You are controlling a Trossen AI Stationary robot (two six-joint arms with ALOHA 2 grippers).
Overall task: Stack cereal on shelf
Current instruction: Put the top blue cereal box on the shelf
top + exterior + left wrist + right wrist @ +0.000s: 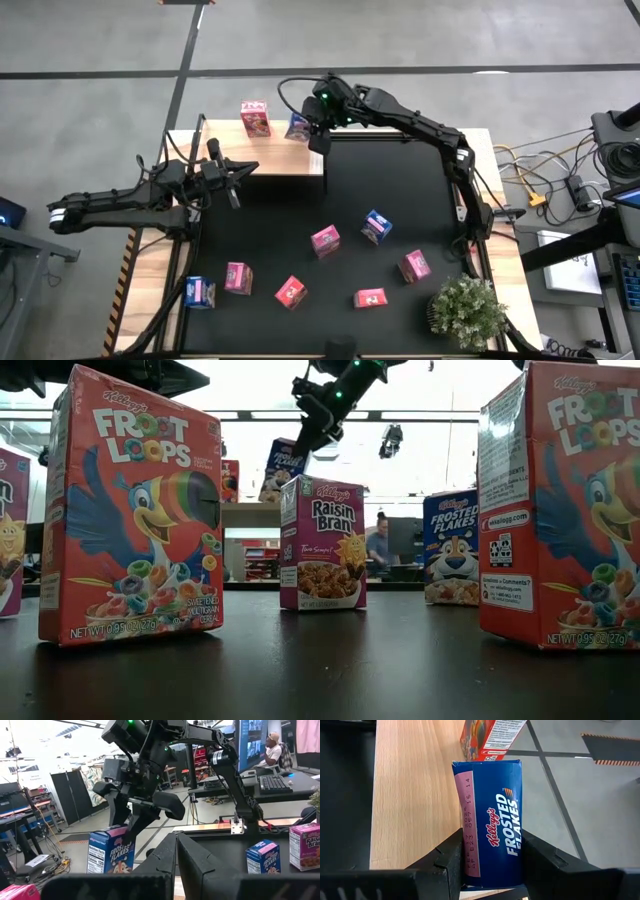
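Landmark for all positions: the shelf, pale wood, at the far edge of the worktop.

Nearest row, well short of the shelf: a blue box at the near left corner, then pink boxes and, with a small potted plant at the near right corner.

Middle of the worktop, about halfway to the shelf: a Raisin Bran box, a blue Frosted Flakes box just right of it, and a pink box a little nearer.

Left gripper: waits just in front of the shelf's front edge, towards its left end; fingers closed, holding nothing.

On the shelf: a Froot Loops box stands upright at the back. Beside it, towards the shelf's right end, is the held Frosted Flakes box.

Right gripper: over the right end of the shelf, fingers clamped on the long sides of that box. From the left wrist view the box hangs upright below the gripper; whether its base touches the shelf cannot be told.
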